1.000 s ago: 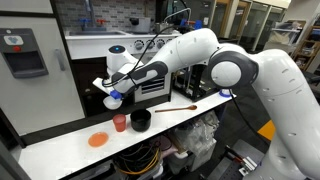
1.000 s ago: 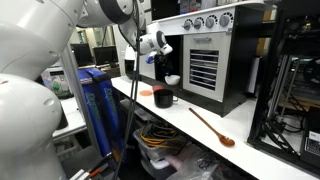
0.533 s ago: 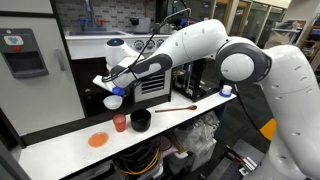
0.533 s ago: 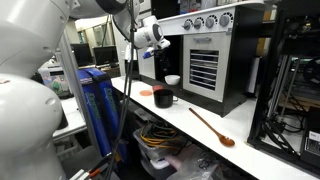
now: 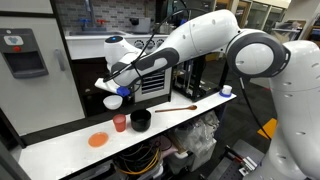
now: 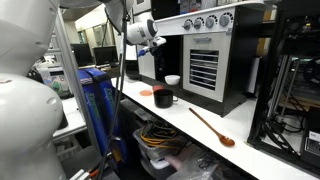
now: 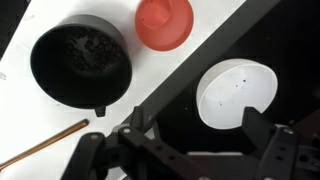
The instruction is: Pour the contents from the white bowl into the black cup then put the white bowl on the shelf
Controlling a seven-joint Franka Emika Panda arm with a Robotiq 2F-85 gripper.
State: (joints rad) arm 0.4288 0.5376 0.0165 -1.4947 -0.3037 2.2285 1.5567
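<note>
Fingers point(image 7: 285, 155) spread wide, empty, above the white bowl point(image 7: 235, 95) on the shelf point(image 7: 290, 50); one careless dip could knock it off toward the black cup point(image 7: 80, 65).

Arm point(image 5: 205, 40) reached across in an exterior view, elbow high, forearm angled down to the wrist. The gripper point(image 5: 110, 90) pointed downward, jaws spread wide, nothing between them. Wrist view: both fingers point(image 7: 87, 160) stood well apart at the lower edge.
</note>
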